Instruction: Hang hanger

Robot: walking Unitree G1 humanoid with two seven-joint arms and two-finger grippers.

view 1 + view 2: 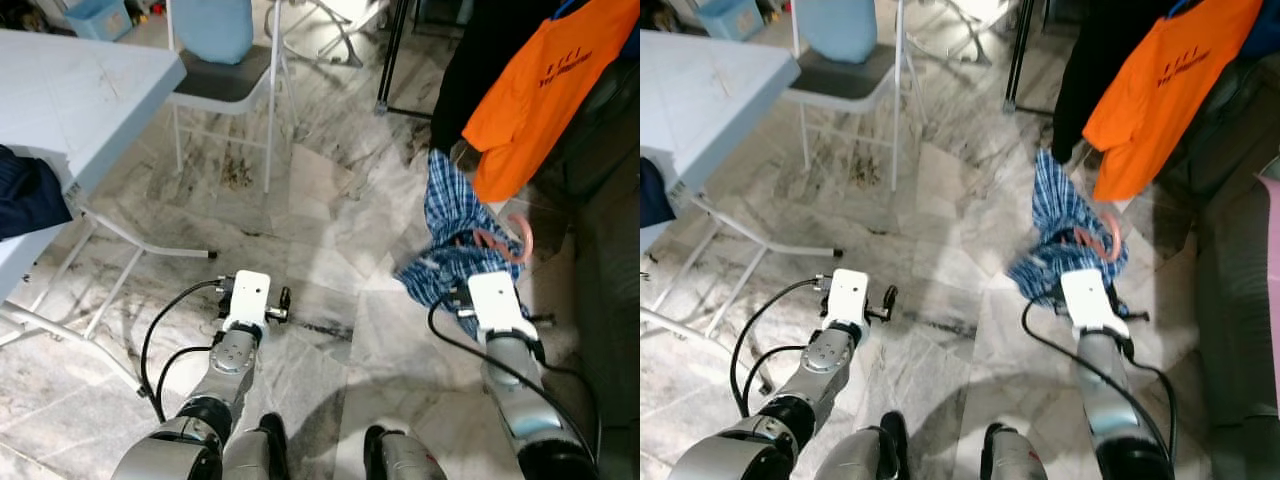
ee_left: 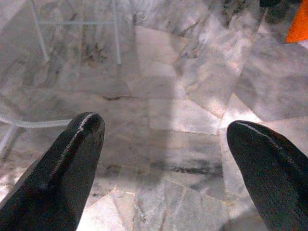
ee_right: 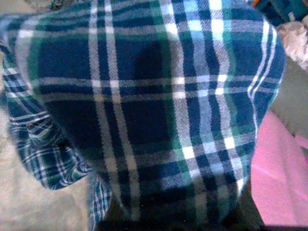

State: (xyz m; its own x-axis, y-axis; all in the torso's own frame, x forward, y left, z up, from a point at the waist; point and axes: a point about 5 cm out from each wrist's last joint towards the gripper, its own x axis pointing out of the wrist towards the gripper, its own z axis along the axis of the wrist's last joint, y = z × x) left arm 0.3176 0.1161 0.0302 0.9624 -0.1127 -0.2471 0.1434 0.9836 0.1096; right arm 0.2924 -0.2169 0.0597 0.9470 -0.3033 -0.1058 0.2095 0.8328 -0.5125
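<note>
A blue plaid shirt (image 1: 450, 215) on an orange-pink hanger, whose hook (image 1: 522, 240) curls out of the cloth, hangs bunched above the marble floor at the right. My right gripper (image 1: 495, 295) is under that bundle and shut on the hanger; the plaid fabric (image 3: 144, 110) drapes over its fingers and hides them. An orange shirt (image 1: 545, 90) and a black garment (image 1: 480, 60) hang just beyond it. My left gripper (image 2: 166, 127) is open over bare floor, holding nothing, low at the left (image 1: 250, 300).
A white folding table (image 1: 80, 90) with a dark blue cloth (image 1: 25, 195) stands at the left, a chair (image 1: 225, 75) behind it. A black rack pole (image 1: 392, 55) rises at the back. A dark grey sofa (image 1: 600, 250) borders the right.
</note>
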